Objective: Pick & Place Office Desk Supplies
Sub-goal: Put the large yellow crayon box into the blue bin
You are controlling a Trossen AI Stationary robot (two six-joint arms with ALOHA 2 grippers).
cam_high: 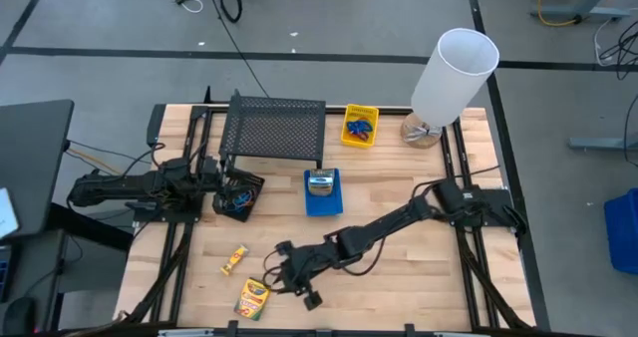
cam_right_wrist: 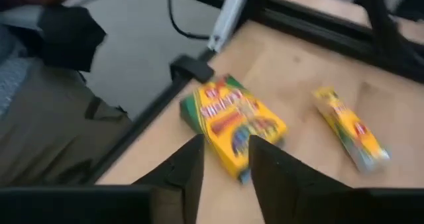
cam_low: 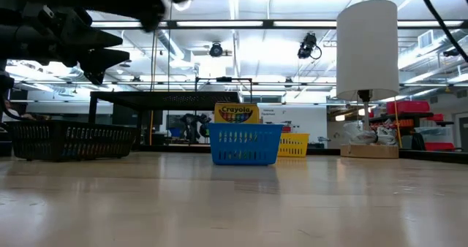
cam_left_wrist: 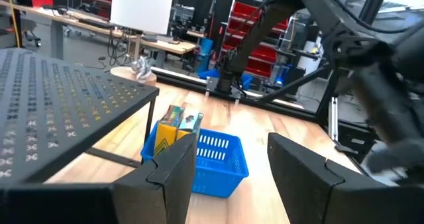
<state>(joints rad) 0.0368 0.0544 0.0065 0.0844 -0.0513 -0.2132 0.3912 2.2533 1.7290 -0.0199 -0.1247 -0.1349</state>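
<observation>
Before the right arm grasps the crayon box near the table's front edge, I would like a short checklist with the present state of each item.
1. Right gripper is near the large crayon box: ok, just beside it.
2. Right jaws straddle the box: not ok; in the right wrist view they sit short of it, not around it.
3. Box is free of neighbours: ok; the small crayon box lies apart.
4. Blue bin has room: cannot tell; it already holds a crayon box.
5. Left gripper is out of the way: ok, it waits by the black bin.
</observation>
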